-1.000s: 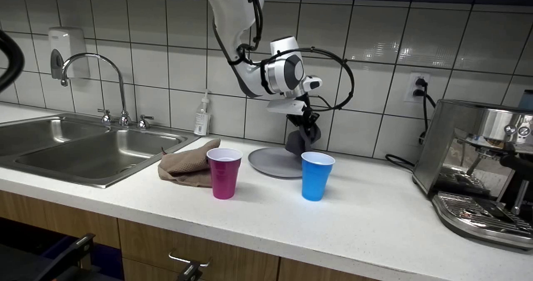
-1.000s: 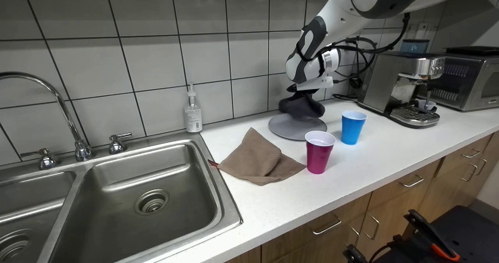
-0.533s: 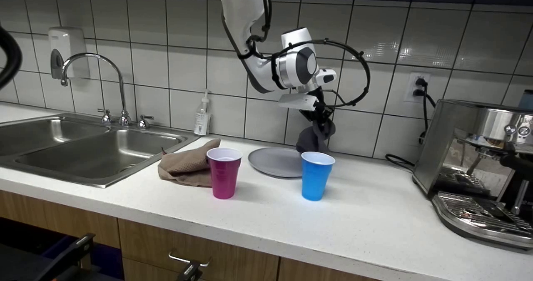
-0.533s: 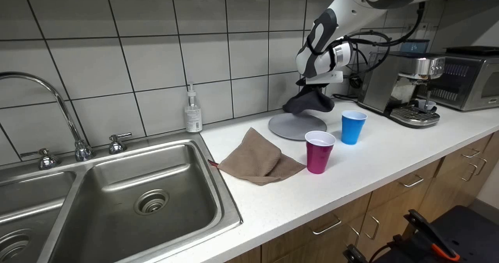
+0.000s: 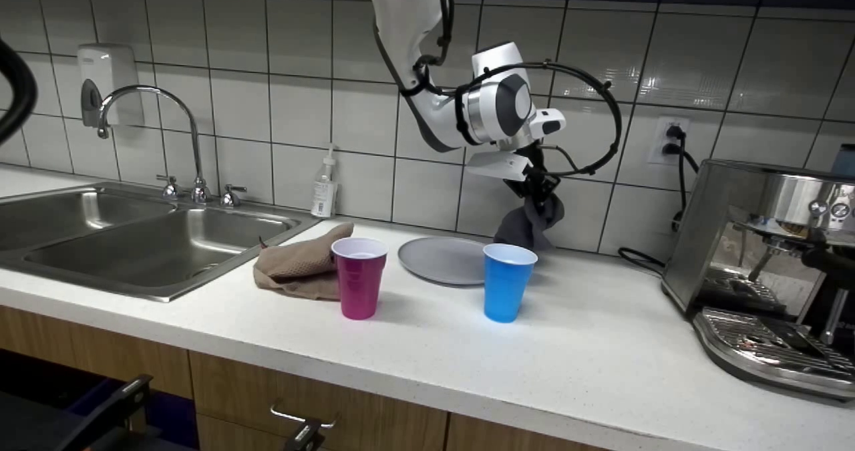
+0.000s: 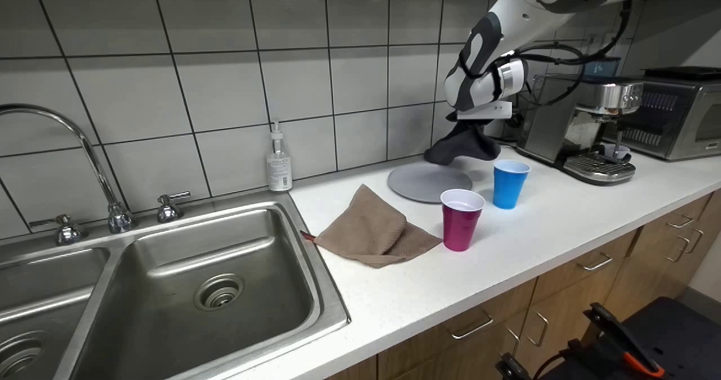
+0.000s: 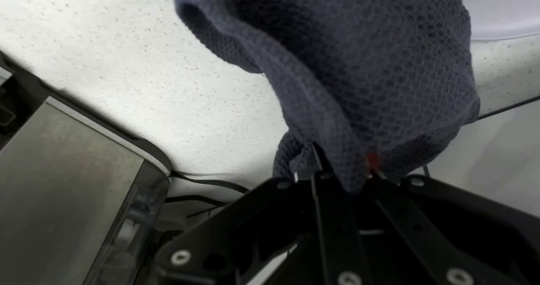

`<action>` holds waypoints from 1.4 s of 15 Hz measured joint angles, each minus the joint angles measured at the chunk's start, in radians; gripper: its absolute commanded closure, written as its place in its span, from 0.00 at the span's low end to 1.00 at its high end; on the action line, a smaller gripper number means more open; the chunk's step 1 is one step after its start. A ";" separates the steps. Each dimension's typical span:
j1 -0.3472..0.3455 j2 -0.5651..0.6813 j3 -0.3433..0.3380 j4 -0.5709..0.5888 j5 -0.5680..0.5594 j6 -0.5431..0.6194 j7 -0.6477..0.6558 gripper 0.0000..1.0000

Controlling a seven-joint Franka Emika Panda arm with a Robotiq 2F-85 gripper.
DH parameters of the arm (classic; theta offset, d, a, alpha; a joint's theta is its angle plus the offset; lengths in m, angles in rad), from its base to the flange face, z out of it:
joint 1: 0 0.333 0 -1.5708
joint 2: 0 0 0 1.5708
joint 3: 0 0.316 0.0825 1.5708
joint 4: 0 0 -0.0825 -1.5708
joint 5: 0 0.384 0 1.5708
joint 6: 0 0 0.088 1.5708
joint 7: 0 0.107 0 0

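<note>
Dark cloth (image 7: 371,65) hangs pinched in the clenched end effector (image 7: 349,183), over the counter (image 5: 414,344) near the gray plate (image 5: 441,260) and, in an exterior view, partly behind the blue cup (image 5: 507,287). The pick-up looks done; the cloth has not yet been let go.

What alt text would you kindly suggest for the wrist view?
A claw grips a dark, textured cloth over a speckled white counter. A metal coffee machine fills the lower left; part of a plate shows at upper right.
</note>
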State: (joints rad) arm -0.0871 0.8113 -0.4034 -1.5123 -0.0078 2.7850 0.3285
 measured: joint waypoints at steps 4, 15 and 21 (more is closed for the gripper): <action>-0.028 0.002 -0.001 0.003 0.004 0.000 0.009 0.99; -0.115 0.072 0.000 0.083 0.028 -0.012 0.012 0.99; -0.158 0.141 0.005 0.185 0.036 -0.056 0.012 0.99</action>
State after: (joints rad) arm -0.2455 0.9527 -0.3987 -1.3278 0.0282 2.7286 0.3410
